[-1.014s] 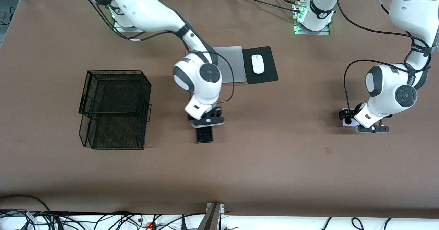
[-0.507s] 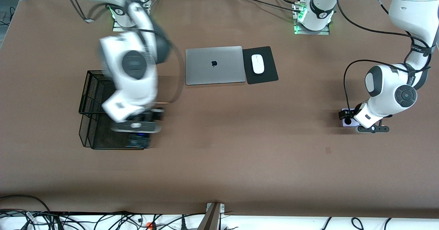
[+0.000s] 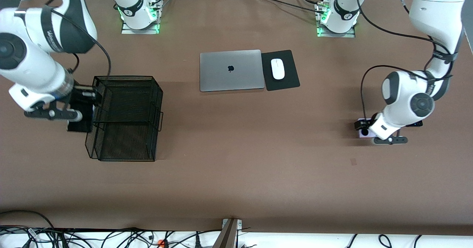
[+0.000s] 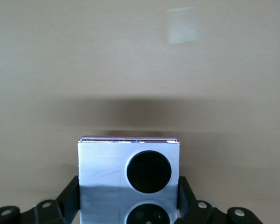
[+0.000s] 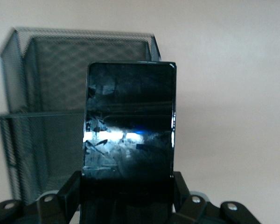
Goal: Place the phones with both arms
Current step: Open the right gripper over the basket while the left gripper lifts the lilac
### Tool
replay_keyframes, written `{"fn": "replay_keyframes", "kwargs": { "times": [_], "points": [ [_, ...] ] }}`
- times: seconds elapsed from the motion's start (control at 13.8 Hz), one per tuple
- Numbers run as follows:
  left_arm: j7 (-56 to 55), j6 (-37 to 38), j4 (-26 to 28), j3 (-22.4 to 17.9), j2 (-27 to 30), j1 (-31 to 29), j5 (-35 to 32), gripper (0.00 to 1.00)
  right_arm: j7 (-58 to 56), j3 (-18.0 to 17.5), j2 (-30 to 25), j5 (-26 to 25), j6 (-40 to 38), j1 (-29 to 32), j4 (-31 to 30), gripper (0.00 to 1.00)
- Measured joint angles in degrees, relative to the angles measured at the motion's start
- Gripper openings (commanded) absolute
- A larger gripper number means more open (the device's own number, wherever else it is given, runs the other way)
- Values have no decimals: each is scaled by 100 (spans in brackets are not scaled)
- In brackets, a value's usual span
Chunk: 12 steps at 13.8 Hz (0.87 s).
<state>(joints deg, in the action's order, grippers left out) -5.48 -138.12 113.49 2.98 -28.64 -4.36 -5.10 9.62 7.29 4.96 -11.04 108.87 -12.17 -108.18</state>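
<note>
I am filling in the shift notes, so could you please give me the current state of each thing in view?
Right gripper: shut on the black phone, beside the mesh basket.
Left gripper: shut on the lilac phone, low over the table.
Mesh basket: upright, nothing visible inside.
Laptop: lid closed.
Mouse: resting on its black pad.

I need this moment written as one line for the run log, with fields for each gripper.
left gripper: shut on lilac phone, low over table | right gripper: shut on black phone, beside mesh basket
</note>
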Motion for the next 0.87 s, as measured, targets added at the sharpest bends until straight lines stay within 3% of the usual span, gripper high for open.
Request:
{"fn": "replay_keyframes", "kwargs": {
  "times": [0.14, 0.29, 0.58, 0.87],
  "points": [
    [-387, 0, -98, 2, -73, 251, 0, 0, -2, 108, -518, 0, 552, -3, -1081, 0],
    [-579, 0, -186, 1, -164, 365, 0, 0, -1, 153, -792, 23, 786, -7, -1772, 0],
    [-1233, 0, -392, 7, -330, 588, 2, 0, -1, 220, -841, 181, 820, -11, -2281, 0],
    [-2985, 4, -891, 32, -654, 1610, 4, 0, -1, 227, -733, 191, 831, -13, -2414, 0]
  ]
}}
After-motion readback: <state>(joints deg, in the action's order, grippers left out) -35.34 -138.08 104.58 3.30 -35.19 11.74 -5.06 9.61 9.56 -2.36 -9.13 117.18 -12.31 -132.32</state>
